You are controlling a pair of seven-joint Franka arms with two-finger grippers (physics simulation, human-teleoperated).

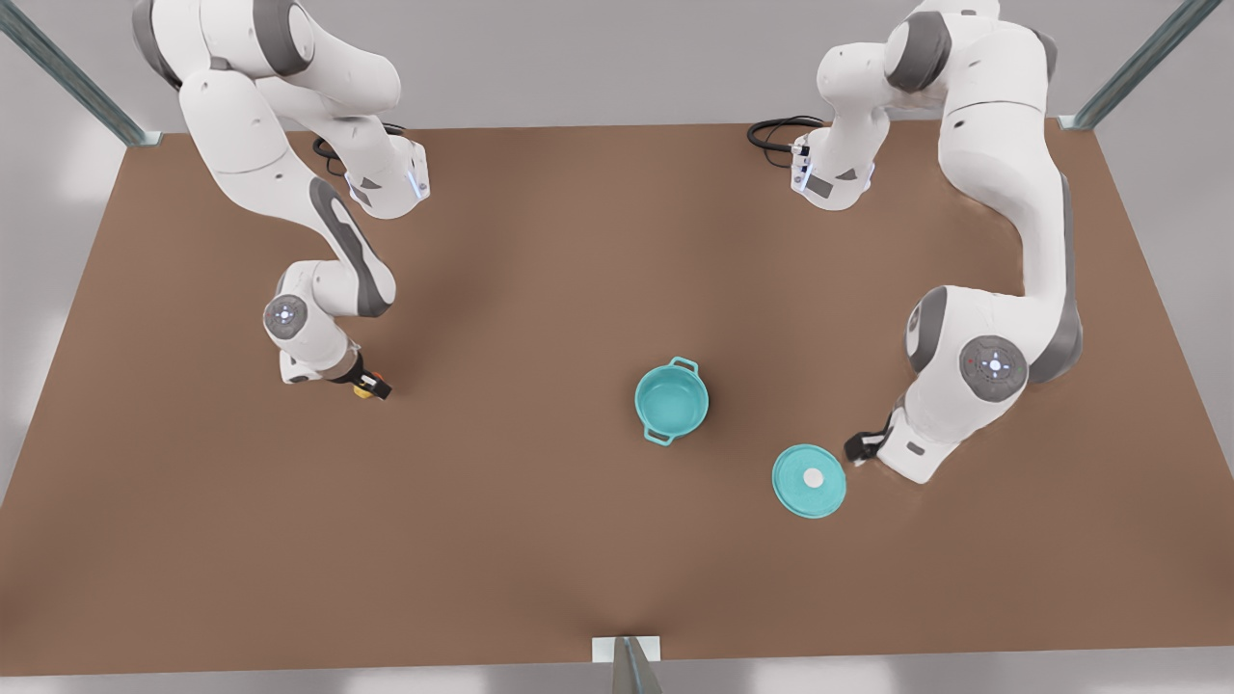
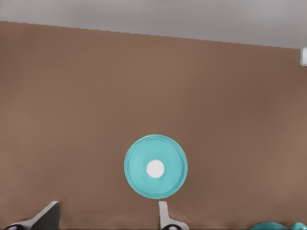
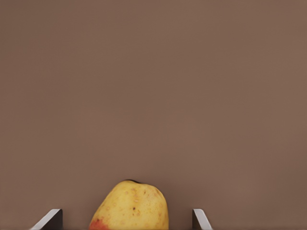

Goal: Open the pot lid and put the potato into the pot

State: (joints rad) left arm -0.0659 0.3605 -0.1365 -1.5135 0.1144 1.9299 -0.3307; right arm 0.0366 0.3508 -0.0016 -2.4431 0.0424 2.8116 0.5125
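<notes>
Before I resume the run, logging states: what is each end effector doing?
Left end effector: open, empty, beside the pot lid lying on the table.
Right end effector: open, fingers either side of the potato, not closed.

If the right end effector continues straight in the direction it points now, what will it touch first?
The potato: it sits between the open fingers of the right end effector, directly ahead. Behind it lies bare table. Whether the fingers already touch it is unclear.

Potato (image 3: 129, 205) bottom and pot (image 2: 276, 225) cropped by frame edges
</notes>
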